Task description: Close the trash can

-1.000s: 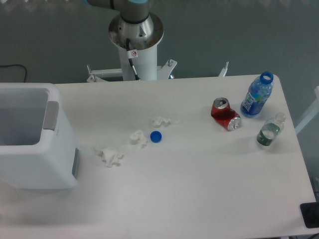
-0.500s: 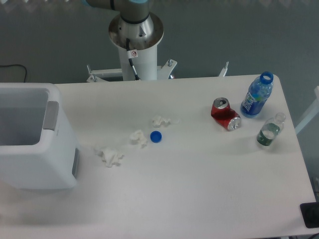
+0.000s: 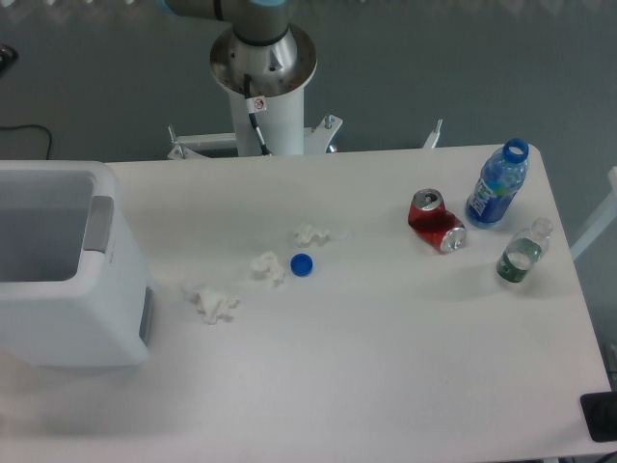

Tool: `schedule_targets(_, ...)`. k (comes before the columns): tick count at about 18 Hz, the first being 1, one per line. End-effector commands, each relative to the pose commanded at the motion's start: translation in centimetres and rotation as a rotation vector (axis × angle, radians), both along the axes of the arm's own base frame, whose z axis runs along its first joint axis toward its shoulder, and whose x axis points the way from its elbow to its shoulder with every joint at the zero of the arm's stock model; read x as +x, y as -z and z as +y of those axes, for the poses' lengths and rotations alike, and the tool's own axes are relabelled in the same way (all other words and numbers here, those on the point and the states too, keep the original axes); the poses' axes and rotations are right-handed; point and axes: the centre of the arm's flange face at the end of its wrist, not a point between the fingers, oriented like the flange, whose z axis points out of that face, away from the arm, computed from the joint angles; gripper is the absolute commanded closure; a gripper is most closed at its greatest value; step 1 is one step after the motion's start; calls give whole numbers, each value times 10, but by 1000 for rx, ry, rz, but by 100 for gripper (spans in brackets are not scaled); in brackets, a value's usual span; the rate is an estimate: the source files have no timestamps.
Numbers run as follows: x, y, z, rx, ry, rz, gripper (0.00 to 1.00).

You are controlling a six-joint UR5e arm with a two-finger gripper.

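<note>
jaws out of sight: only the arm's round base (image 3: pixel 262 60) and white pedestal (image 3: pixel 267 121) show at the top of the frame, and a dark bit of the gripper at the top left edge, so whether the jaws are released or clenched cannot be told. at the far left of the white tabletop (image 3: pixel 386 357), the trash can (image 3: pixel 72 280) stands upright with its top open, the pale inside visible and cut off by the left edge of the frame; a grey tab (image 3: pixel 99 223) lies along its right rim and a grey patch (image 3: pixel 146 313) marks its right side. just to its right, three crumpled white tissues are scattered toward the middle: one (image 3: pixel 212 302) nearest the bin, one (image 3: pixel 266 265) further back and one (image 3: pixel 310 234) further back again. a small blue bottle cap (image 3: pixel 302 264) lies just beside the middle tissue, on its right. well apart, toward the right end, a red drink can (image 3: pixel 436 221) lies on its side. just beside it stands a blue plastic bottle (image 3: pixel 497 188) without a cap, near the far right corner. a smaller clear bottle (image 3: pixel 522 253) with greenish contents sits nearer the camera, close to the right edge. a dark object (image 3: pixel 600 417) pokes in at the lower right corner, over the tabletop's near right corner.
</note>
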Motion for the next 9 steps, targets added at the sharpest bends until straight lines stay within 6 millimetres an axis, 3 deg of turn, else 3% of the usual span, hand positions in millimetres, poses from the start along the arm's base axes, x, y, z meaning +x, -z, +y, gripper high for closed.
schedule_targets(9,-22,9,2,-21,-45,12,81)
